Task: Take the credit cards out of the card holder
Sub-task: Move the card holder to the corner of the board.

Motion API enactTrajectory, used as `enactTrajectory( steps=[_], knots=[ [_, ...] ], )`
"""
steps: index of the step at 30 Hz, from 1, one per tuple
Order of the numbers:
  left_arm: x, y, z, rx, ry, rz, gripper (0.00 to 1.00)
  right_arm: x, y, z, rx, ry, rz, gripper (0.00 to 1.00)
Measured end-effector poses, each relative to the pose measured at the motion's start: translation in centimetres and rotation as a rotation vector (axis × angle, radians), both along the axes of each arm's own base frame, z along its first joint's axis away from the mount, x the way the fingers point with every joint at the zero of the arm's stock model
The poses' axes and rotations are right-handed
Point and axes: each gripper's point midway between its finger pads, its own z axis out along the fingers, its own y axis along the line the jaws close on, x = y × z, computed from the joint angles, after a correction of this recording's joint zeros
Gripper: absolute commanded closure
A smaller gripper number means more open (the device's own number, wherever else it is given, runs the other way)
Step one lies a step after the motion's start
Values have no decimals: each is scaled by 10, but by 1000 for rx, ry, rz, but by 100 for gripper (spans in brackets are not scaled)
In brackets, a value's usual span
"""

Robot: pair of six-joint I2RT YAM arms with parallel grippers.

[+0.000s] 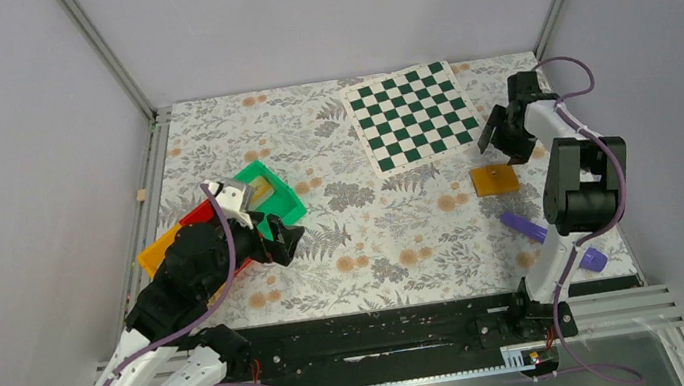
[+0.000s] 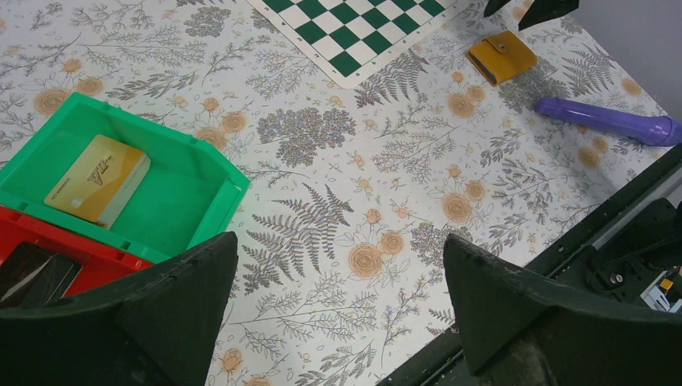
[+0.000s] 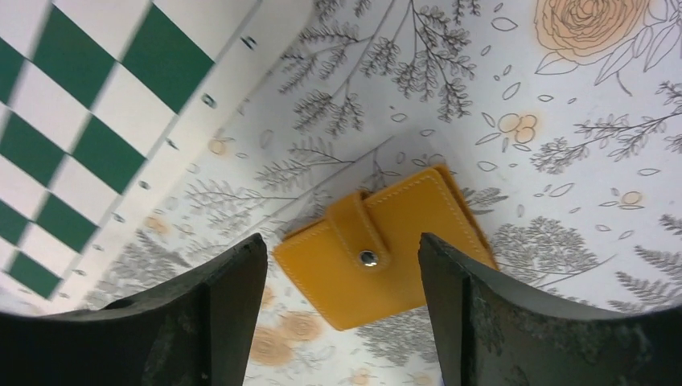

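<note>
The card holder (image 1: 495, 179) (image 3: 386, 249) (image 2: 502, 56) is a small orange-tan wallet lying flat on the floral cloth at the right, folded shut with its snap strap fastened. Over it hangs my right gripper (image 1: 502, 135) (image 3: 342, 241), open, with neither finger touching it. A gold card stack (image 2: 96, 178) (image 1: 262, 192) lies in the green bin (image 2: 201, 217). On the left, my left gripper (image 1: 279, 242) (image 2: 339, 240) stands open and holds nothing, beside that bin.
A green-and-white chessboard (image 1: 413, 114) lies at the back right. A purple cylinder (image 1: 522, 226) (image 2: 603, 121) lies near the right arm's base. Red (image 1: 200, 215) and orange (image 1: 159, 251) bins sit by the green one. Dark cards (image 2: 36, 269) lie in the red bin.
</note>
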Motion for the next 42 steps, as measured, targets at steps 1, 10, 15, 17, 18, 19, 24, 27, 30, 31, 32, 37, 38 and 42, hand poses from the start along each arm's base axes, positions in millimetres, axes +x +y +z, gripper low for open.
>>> enactTrajectory(
  steps=[1,10,15,17,18,19,24,27,30,31,32,37,38,42],
  knots=[
    [0,0,0,0,0,0,2,-4,-1,-2,-10,17,24,23],
    [-1,-1,0,1,1,-6,2,-30,-16,-33,-43,182,183,23],
    [-1,-1,0,2,1,-5,2,-30,-18,-29,-37,197,223,23],
    [-1,-1,0,2,0,-3,2,-33,-15,-29,-24,207,236,23],
    [0,-1,0,2,0,-2,2,-35,-14,-29,-16,213,242,23],
    [0,-1,-1,3,0,-2,2,-37,-12,-29,-6,221,249,24],
    [0,-1,-1,6,3,-1,2,-41,-4,-30,44,236,278,28],
    [1,-1,-3,9,7,0,2,-42,4,-29,81,235,289,29],
    [1,-1,-3,9,7,0,2,-45,10,-29,90,248,304,30],
    [1,-1,-3,9,7,0,2,-45,14,-29,88,257,315,31],
    [1,-1,-3,9,7,0,2,-46,17,-29,83,268,326,31],
    [1,-1,-3,10,7,0,2,-44,42,-32,51,304,401,35],
    [1,-1,-3,9,7,1,2,-46,47,-33,44,313,415,36],
    [1,-1,-3,9,7,0,2,-50,68,-34,22,342,481,38]
  ],
)
